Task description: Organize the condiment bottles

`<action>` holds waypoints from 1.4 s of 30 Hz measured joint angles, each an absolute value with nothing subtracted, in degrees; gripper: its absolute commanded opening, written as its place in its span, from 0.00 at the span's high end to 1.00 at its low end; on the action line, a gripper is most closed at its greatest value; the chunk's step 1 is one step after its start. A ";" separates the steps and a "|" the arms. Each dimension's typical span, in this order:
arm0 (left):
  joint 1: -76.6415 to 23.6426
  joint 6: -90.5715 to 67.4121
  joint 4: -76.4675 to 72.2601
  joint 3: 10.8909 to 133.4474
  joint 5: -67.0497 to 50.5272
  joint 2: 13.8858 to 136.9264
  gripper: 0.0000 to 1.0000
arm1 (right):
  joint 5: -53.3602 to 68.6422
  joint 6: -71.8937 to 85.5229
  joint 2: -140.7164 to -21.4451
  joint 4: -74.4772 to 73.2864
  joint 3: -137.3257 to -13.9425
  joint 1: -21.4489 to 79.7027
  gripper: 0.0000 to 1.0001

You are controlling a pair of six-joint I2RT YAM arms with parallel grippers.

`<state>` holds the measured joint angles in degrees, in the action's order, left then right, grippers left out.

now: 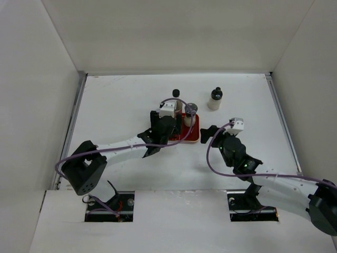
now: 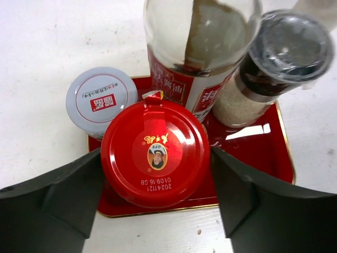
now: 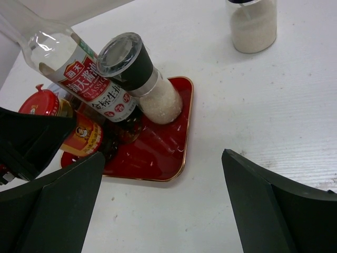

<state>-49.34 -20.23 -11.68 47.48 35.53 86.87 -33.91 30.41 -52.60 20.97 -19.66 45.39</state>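
Left tool [image 2: 156, 161] flanks red-lidded jar [image 2: 155, 134], upright on tray [image 2: 266, 153] with pale-lidded jar [image 2: 100, 99], sauce bottle [image 2: 200, 47], shaker [image 2: 284, 52]. Right tool [image 3: 163, 158] spread above counter [image 3: 274, 110] beside tray; white bottle [image 3: 254, 26] stands apart beyond.

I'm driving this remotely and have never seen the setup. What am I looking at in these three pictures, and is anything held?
These are two robot arms, each ending in a two-finger gripper. The overhead picture looks down from behind them; the other two come from cameras on each wrist. On the white table sits a red tray carrying a tall sauce bottle, a grey-lidded shaker, a pale-lidded jar and a red-lidded jar. A white black-capped bottle stands apart, off the tray. The left gripper flanks the red-lidded jar's lid; whether it squeezes is unclear. The right gripper is open and empty, beside the tray.
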 measured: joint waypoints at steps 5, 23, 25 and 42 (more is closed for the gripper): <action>-50.70 -20.14 -12.80 46.17 35.53 81.17 0.11 | -34.11 30.44 -52.34 19.88 -20.27 45.30 0.03; -37.60 -25.15 -33.15 16.67 35.31 53.63 0.08 | -28.51 28.34 -81.19 11.75 -50.70 24.64 0.00; -37.08 -26.89 -34.63 14.59 35.44 53.41 0.07 | -27.99 27.35 -85.58 10.20 -54.65 23.16 0.00; -36.84 -31.51 -40.07 13.45 34.94 59.51 0.00 | -25.43 22.33 -105.38 5.15 -69.38 18.55 0.17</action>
<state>-36.84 -31.51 -40.07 13.45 34.94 59.51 -25.43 22.33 -105.38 5.15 -69.38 18.55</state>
